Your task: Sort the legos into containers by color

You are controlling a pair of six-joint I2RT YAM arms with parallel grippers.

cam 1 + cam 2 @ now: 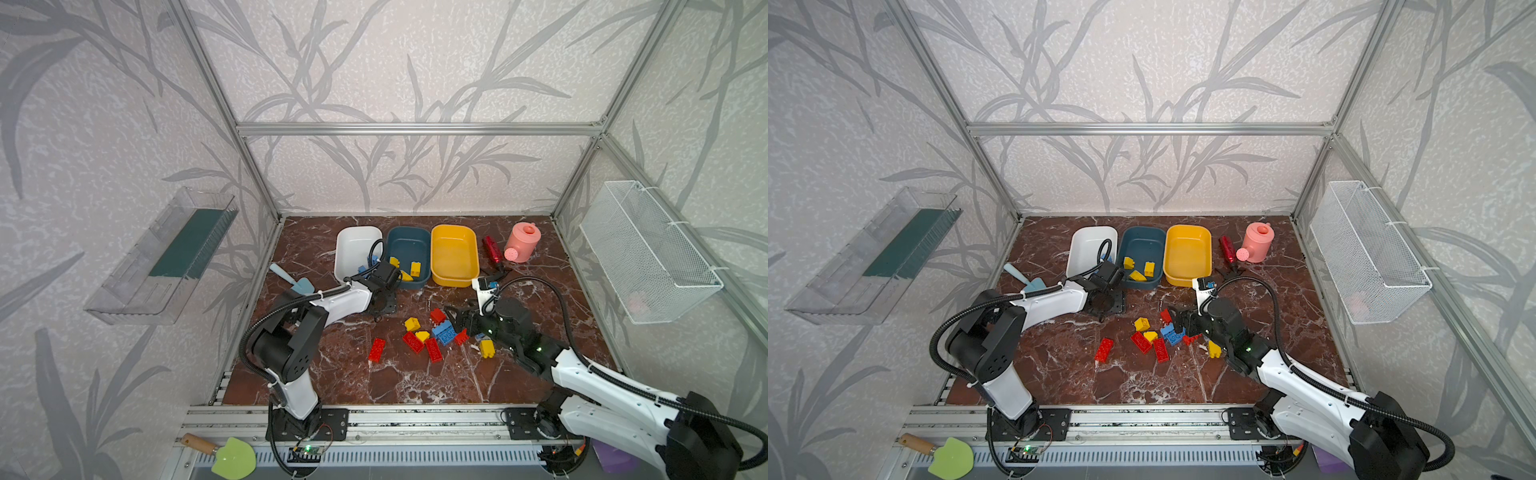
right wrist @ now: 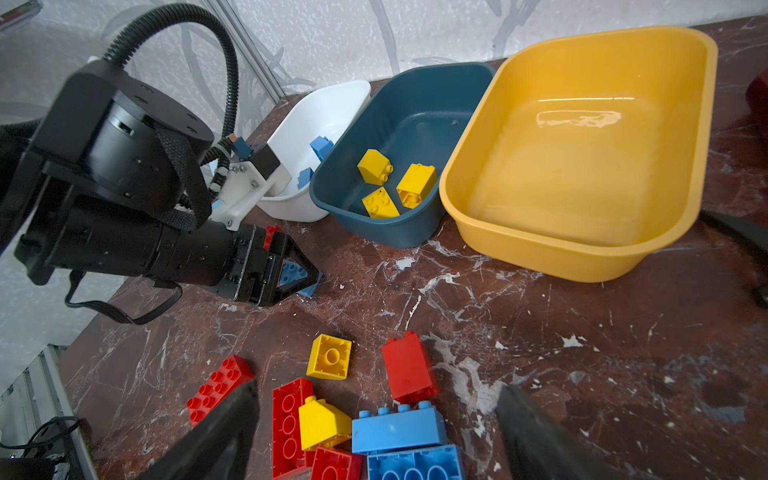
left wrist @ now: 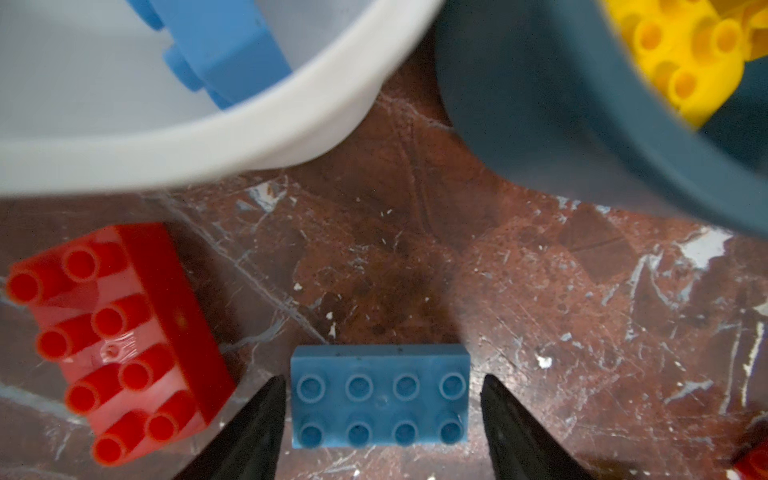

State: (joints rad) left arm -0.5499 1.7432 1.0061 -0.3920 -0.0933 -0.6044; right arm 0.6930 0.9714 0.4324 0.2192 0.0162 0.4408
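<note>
- Legos (image 1: 432, 336) in red, blue and yellow are lying loose in a cluster on the marbled table (image 1: 415, 382), between the two arms in both top views.
- Three tubs are sitting side by side toward the far edge, beyond the cluster: the white tub (image 1: 351, 243) on the left, the teal tub (image 1: 409, 243) in the middle and the yellow tub (image 1: 453, 253) on the right.
- Blue bricks (image 2: 321, 146) are resting in the white tub, and three yellow bricks (image 2: 376, 166) are lying in the teal tub.
- The left gripper (image 3: 383, 379) is reaching down just on the near side of the white and teal tubs. Its fingers are standing apart on either side of a flat blue brick (image 3: 380, 397) on the table, with a thin gap showing at each end.
- A red brick (image 3: 120, 340) is lying just beside that blue brick.
- The right gripper (image 2: 377, 388) is hovering over the cluster with its fingers spread wide, gripping nothing.
</note>
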